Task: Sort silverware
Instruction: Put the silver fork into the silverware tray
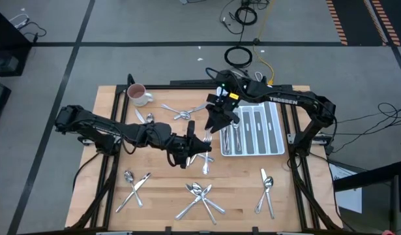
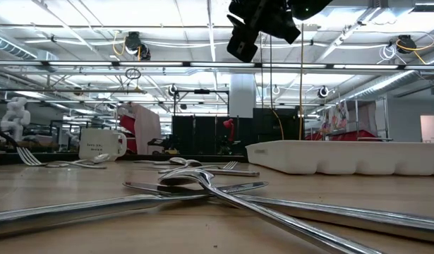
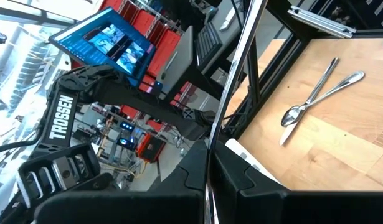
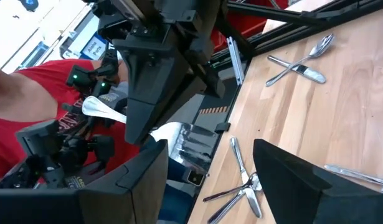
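My left gripper [image 1: 189, 145] reaches in from the table's left and hangs above the middle of the table, shut on a slim silver fork [image 3: 231, 81]. The fork's tined end [image 4: 177, 138] sticks out toward my right gripper [image 1: 216, 124], which faces it from the right. That gripper [image 4: 210, 180] is open, with one finger on either side of the tined end and apart from it. More silverware lies on the wood in small heaps, near the front edge [image 1: 200, 196] and at the back [image 1: 184, 112]. My left gripper pinches the fork's thin handle [image 3: 208, 186] between its two fingers. The fingers come nearly level from the table's left and lie across the handle, whose shaft runs on past the fingertips. The fork is lifted clear of the table.
A white divided tray [image 1: 278, 147] with a few pieces in it sits right of centre, just beyond my right gripper. A white mug [image 1: 138, 94] stands at the back left. Other heaps lie at the front left [image 1: 133, 186], at the front right [image 1: 265, 189] and under the grippers [image 1: 203, 160].
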Available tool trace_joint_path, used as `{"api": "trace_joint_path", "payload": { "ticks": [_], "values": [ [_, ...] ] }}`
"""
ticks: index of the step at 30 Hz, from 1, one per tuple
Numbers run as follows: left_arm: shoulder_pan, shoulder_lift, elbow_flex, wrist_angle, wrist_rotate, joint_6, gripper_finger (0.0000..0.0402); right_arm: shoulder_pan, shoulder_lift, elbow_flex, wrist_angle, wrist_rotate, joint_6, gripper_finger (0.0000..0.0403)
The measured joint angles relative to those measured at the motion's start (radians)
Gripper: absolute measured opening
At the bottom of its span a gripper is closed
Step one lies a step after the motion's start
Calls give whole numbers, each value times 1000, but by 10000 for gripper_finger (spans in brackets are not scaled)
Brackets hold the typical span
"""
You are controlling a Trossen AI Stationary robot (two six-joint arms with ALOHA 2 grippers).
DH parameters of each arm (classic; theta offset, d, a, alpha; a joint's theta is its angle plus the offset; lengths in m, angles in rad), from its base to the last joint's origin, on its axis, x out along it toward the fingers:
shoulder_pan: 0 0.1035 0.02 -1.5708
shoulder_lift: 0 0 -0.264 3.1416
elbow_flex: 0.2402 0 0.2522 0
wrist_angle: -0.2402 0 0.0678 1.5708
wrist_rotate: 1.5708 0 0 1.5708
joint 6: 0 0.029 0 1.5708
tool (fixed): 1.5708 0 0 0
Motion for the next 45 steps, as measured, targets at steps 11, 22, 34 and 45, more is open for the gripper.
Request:
{"api": "trace_joint_path", "payload": {
  "ticks": [11,22,34,45],
  "values": [
    [1,8,0,6,1,0,12,30,0,0,18,2,2,217],
    [1,8,0,8,1,1,12,30,0,0,16,54,-33,149],
    [0,8,0,2,-8,4,12,29,0,0,13,49,-123,7],
    [0,8,0,-1,-27,-102,17,18,0,0,10,54,-190,1]
  ]
}}
